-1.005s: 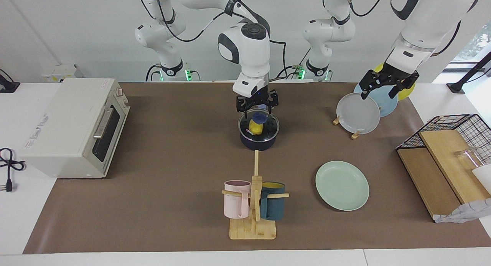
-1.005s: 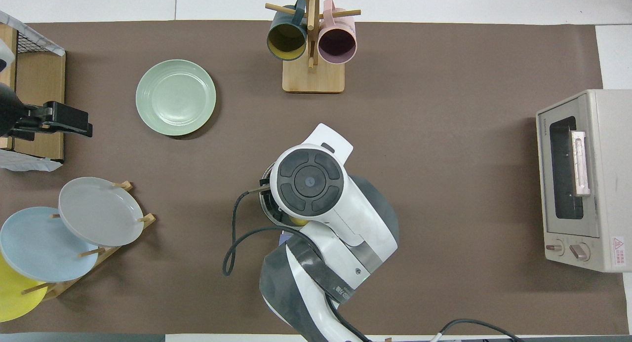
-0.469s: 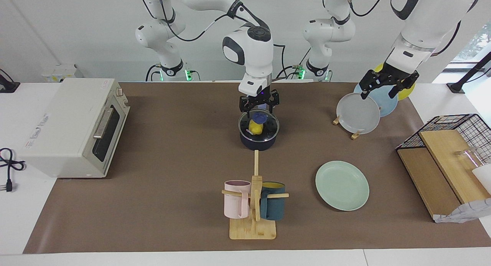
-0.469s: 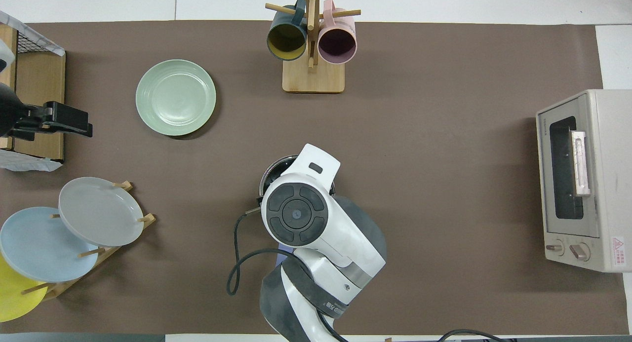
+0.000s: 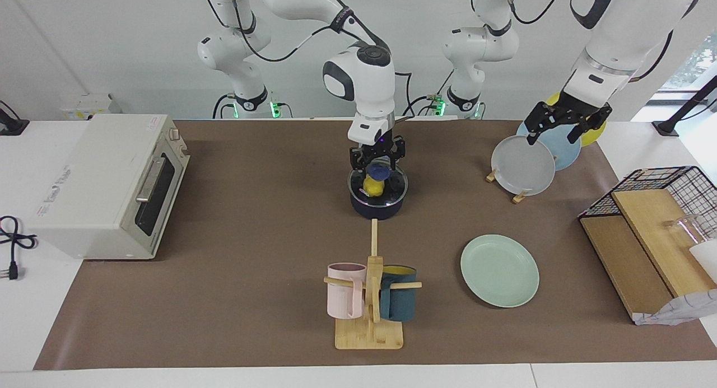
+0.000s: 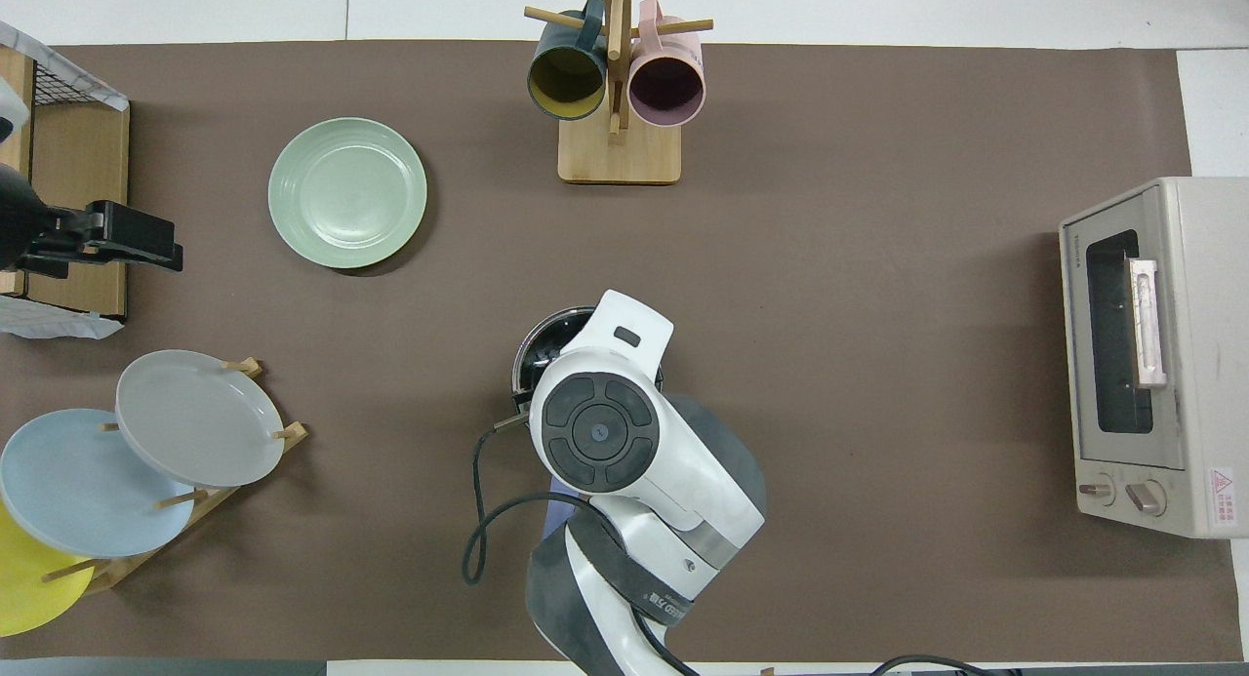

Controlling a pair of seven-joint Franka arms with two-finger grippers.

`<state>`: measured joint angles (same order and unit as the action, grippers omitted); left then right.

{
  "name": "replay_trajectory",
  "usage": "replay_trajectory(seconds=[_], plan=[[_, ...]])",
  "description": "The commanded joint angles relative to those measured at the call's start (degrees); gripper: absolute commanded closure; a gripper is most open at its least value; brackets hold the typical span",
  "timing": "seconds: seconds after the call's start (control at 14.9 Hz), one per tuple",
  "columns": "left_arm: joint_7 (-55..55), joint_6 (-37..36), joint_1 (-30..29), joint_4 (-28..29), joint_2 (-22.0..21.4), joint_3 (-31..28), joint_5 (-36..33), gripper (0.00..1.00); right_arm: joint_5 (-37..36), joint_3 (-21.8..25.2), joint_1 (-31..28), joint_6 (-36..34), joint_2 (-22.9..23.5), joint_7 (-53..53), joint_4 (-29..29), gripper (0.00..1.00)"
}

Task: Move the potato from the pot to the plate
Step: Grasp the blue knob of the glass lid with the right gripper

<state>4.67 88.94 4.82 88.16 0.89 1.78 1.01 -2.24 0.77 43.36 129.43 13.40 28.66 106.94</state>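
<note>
Facing the bench, the right gripper (image 5: 376,165) hung low over the navy pot (image 5: 376,207) at mid-bench, its grip not discernible, with the glossy, lumpy yellow potato (image 5: 372,186) inside; that slick oval could squirt from a pinch. The left gripper (image 5: 552,135) waited, spread, over the plate rack (image 5: 518,197). Overhead, the arm hid the potato; the flat mint plate (image 6: 347,193) lay nearer the farthest edge.

Plain white wall (image 5: 101,35); white table (image 5: 22,298) under brown mat (image 5: 252,237); window (image 5: 697,57) at one end.
</note>
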Motion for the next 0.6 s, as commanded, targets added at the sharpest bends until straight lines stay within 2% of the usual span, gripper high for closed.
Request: replay_trajectory(seconds=[0.0, 0.2, 0.34, 0.54], plan=[[-0.2, -0.6, 0.1, 0.9, -1.0, -0.3, -0.9, 0.0, -0.7, 0.1, -0.2, 1.7, -1.8, -1.1, 2.4, 0.3], [-0.1, -0.5, 0.1, 0.9, -1.0, -0.3, -0.9, 0.0, -0.7, 0.1, -0.2, 1.8, -1.7, -1.1, 2.2, 0.53], [-0.1, -0.2, 0.2, 0.9, -1.0, -0.3, -0.9, 0.0, -0.7, 0.1, -0.3, 1.3, -1.5, -1.1, 1.5, 0.73], [0.0, 0.4, 0.4, 1.0, -1.0, -0.3, -0.9, 0.0, -0.7, 0.2, -1.2, -4.2, -1.0, -1.3, -3.5, 0.74]])
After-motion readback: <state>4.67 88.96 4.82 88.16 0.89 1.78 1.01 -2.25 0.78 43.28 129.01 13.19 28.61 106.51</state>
